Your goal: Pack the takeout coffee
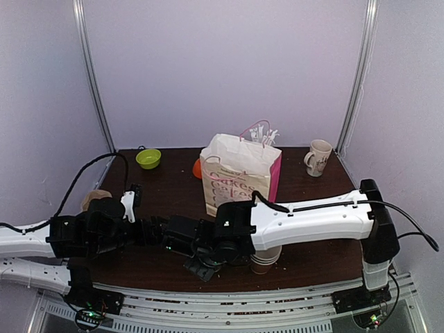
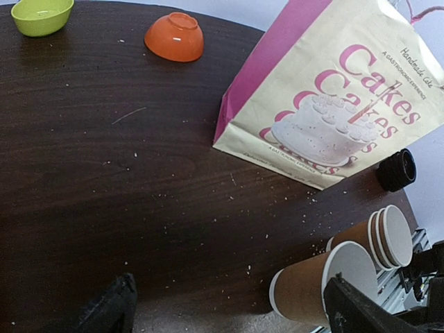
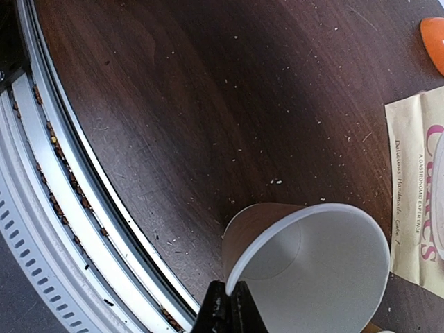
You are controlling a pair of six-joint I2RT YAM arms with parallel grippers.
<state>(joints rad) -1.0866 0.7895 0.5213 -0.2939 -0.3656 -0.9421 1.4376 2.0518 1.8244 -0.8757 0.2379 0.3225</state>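
Right fingers pinch the white rim of the small brown kraft-paper cup; left fingers spread wide, holding nothing. Dark wooden table carries the cream-and-pink "Cakes" paper bag. Cup is tipped sideways near the table's front edge, beside a stack of matching brown paper cups.

The table is dark brown wood grain flecked with pale crumbs; at the upper left of the left wrist view sit a lime-green bowl and a glossy orange bowl. The paper bag at upper right is cream with pink "Cakes" lettering, a white cake picture and a magenta side. At lower right the kraft-paper cup and the stacked cups are brown outside and white inside, and the round object by the bag is black.
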